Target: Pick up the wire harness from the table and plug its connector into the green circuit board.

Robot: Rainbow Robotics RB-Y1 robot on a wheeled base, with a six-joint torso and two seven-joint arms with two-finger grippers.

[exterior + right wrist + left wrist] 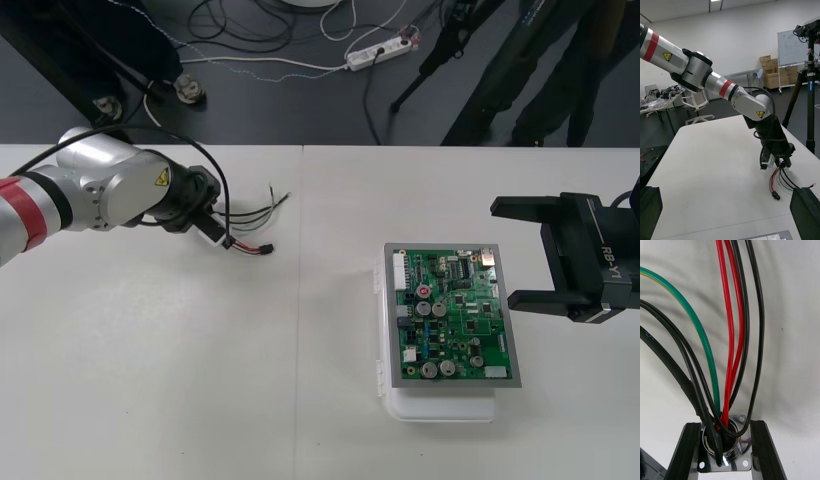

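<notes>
White lettering "RB-Y1" stands on the right gripper [502, 253], and a yellow triangular warning sign [160, 179] stands on the left arm [105, 185].

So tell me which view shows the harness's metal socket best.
Left wrist view: the socket sits clamped between the left gripper's fingers, flange visible. In front and right wrist views that gripper hides it; wires and plug trail out.

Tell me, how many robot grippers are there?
2. The left gripper is far left of the board, shut on the harness at its socket. The right gripper stands open just right of the board.
</notes>
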